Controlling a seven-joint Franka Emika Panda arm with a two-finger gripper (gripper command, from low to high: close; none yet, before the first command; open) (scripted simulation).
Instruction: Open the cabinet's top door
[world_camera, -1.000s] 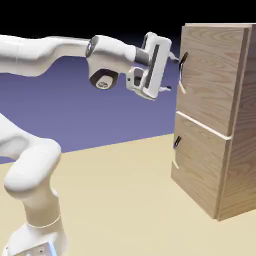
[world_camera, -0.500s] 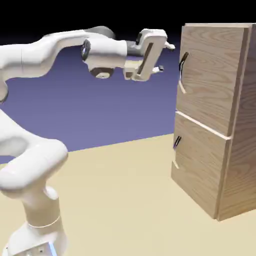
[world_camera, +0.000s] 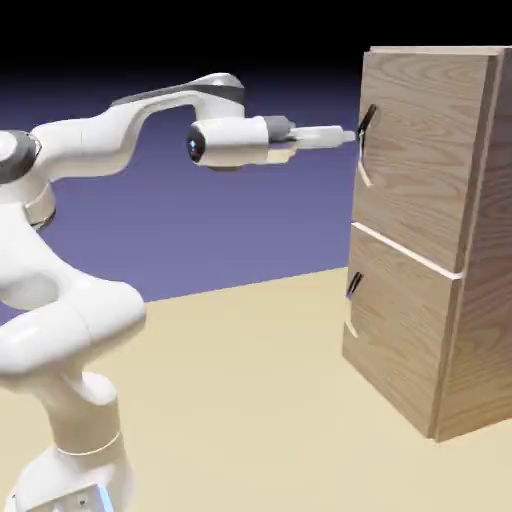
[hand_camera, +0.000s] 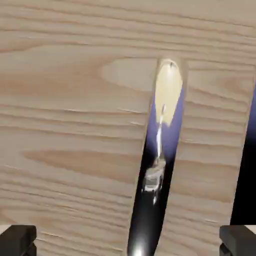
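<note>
The cabinet (world_camera: 482, 250) stands at the exterior view's right. Its top door (world_camera: 425, 150) lies flush, with a short dark handle (world_camera: 366, 121) near its left edge. My gripper (world_camera: 349, 135) reaches out level, seen edge-on, with its tips just short of that handle. In the hand view the top door's wood (hand_camera: 70, 125) fills the frame, and the glossy handle (hand_camera: 157, 165) runs from the top middle to the bottom. My gripper (hand_camera: 128, 242) is open; its two fingertips (hand_camera: 18, 240) sit far apart at the bottom corners, with the handle's lower end between them.
Below the top door is the lower door (world_camera: 400, 335) with its own dark handle (world_camera: 353, 284). The tan table (world_camera: 250, 400) stretches in front of the cabinet. My arm's base (world_camera: 70, 470) stands at the lower left.
The hand has rolled from a broadside pose to edge-on and moved right, up to the top door's handle. The jaws stay wide apart. The door has not moved.
</note>
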